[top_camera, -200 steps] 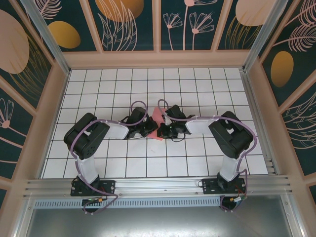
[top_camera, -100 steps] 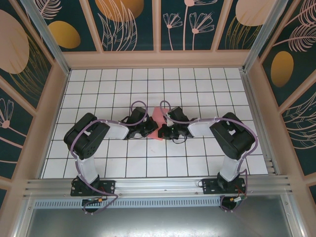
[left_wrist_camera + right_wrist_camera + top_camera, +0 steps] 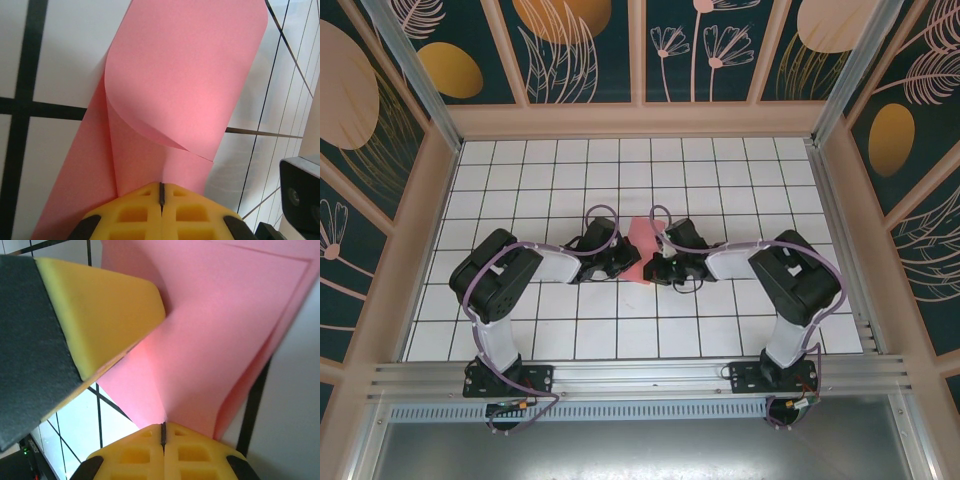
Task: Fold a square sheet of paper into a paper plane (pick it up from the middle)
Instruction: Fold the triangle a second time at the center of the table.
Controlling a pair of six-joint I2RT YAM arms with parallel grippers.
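Square sheet of paper (image 3: 175, 90) check-in, starting close to the wrist cams and working outward. Right up at the left cam, the left fingers (image 3: 132, 215) are pressed together with the pink sheet nipped between them. Same deal on the other side: the right fingers (image 3: 132, 457) are clamped tight on the paper too, and one of the left arm's yellow pads sits right up against the sheet just beyond.

Past the pinch points, one flap curls over in a soft rounded loop, not pressed flat. I can't tell how much of the sheet rests on the white grid surface (image 3: 50, 60) underneath. From overhead it's a small pink bunch in the middle of the surface, right where the two arms meet.

My read on progress: it's been picked up and doubled over, and a layer edge shows on the right wrist cam. But there's no pointed nose, no centre ridge, nothing dart-like. I'd say most of the folding is left.
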